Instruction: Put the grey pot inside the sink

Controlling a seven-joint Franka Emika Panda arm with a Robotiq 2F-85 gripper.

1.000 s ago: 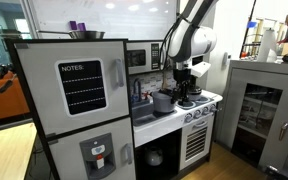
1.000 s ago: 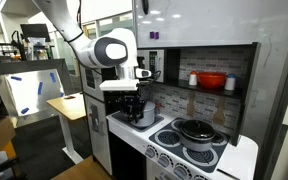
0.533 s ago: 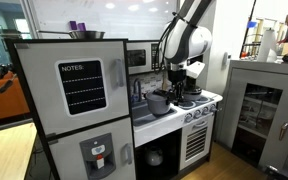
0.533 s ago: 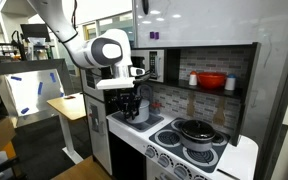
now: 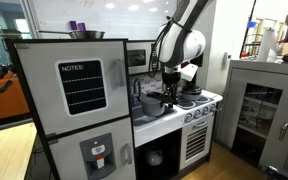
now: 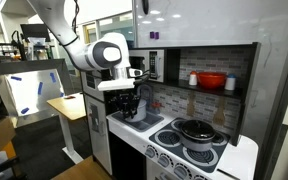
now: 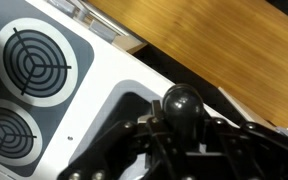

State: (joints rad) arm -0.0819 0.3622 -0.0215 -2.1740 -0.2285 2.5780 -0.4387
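Observation:
The grey pot (image 5: 153,101) hangs from my gripper (image 5: 168,90) above the sink (image 5: 144,115) of the white toy kitchen. It also shows in an exterior view (image 6: 132,110), under the gripper (image 6: 131,96) and left of the stove. In the wrist view the gripper (image 7: 184,125) is shut on the pot's black side handle (image 7: 183,100). The dark sink basin is plainly visible below it.
A black pot (image 6: 196,130) sits on the stove burners (image 7: 30,60) next to the sink. A red bowl (image 6: 211,80) stands on the shelf behind. The toy fridge (image 5: 79,100) is beside the sink. A faucet (image 5: 137,92) stands at the sink's back.
The gripper has carried the grey pot a little sideways over the sink, away from the burners.

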